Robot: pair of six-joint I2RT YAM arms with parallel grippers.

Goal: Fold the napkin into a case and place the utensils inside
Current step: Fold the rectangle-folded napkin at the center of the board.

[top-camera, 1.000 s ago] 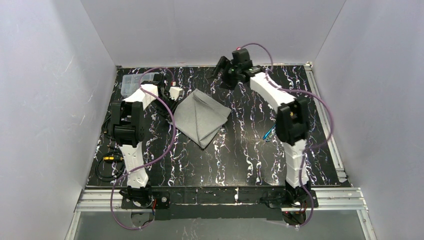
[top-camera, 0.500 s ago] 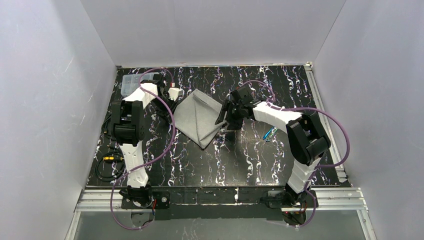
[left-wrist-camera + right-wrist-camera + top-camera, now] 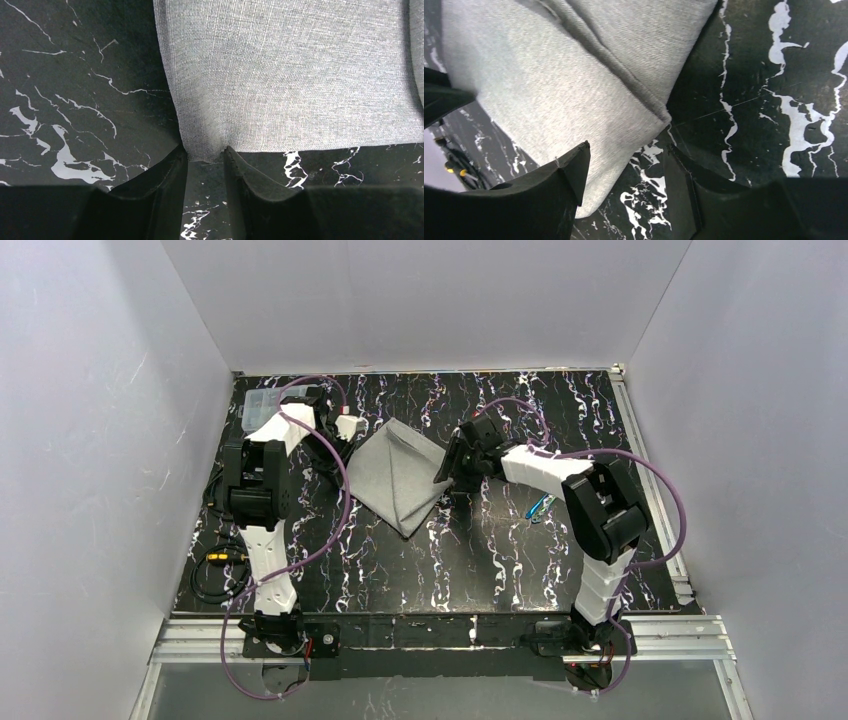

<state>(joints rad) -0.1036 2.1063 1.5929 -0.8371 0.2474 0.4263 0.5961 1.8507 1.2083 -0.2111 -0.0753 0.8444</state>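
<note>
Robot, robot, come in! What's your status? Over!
Left gripper pinching napkin corner. Right gripper open around another corner. Utensils lying on table. No obstruction seen.

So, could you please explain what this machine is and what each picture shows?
These are two white-and-black robot arms, left and right, bolted at the near edge of a black marble-patterned table. The wide picture looks down from above and behind; the other two come from cameras on the wrists, with black fingers at the bottom. A folded light-grey cloth napkin lies on the table. The left gripper pinches one of its corners; the right gripper is open, straddling another corner. Small slim shiny utensils, one blue, lie beside the right arm, and a clear plastic box sits far left.
</note>
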